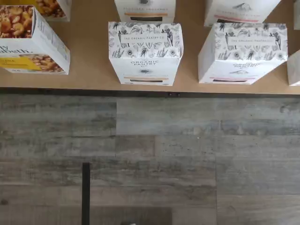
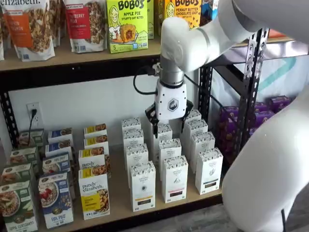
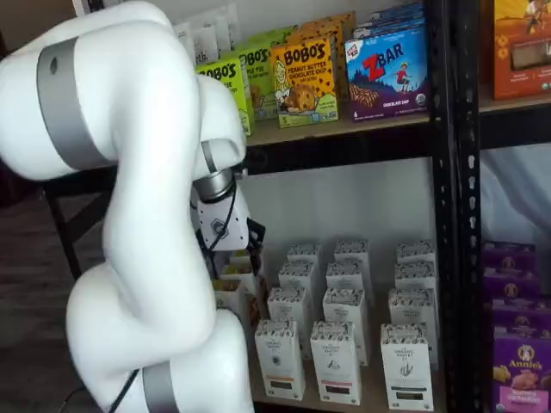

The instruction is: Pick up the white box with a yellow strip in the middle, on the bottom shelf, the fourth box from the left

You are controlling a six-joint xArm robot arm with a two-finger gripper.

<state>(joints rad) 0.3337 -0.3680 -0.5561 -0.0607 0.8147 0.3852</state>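
Left neighbour: a purely elizabeth box [image 2: 94, 193] with a yellow panel stands just beside the white box, at the front edge of the bottom shelf [image 2: 116, 205].
Where the white box is: the white box [image 2: 143, 186] stands at the front edge of the bottom shelf, near the middle. It heads a row of like cartons [image 2: 131, 140] that runs to the back edge.
Which way it points: it stands upright, long side up and down. Its face with the yellowish strip looks out over the front edge.
Its writing: in the wrist view the white box [image 1: 145, 54] reads "THE ORGANIC PANTRY CO" on top and "ORGANIC PANTRY" on the face.
Right neighbour: a like carton with a reddish strip [image 1: 241, 54] stands near it with a gap between them.
In the way: nothing stands in front of the white box.
Fingers: the gripper [image 2: 170, 121] hangs out in front of the bottom shelf's front edge. Its black fingers [image 2: 151, 118] are spread wide and hold nothing.
Upper shelf: BOBO'S boxes [image 2: 126, 24] read "APPLE PIE" and "PEANUT BUTTER CHOCOLATE CHIP".
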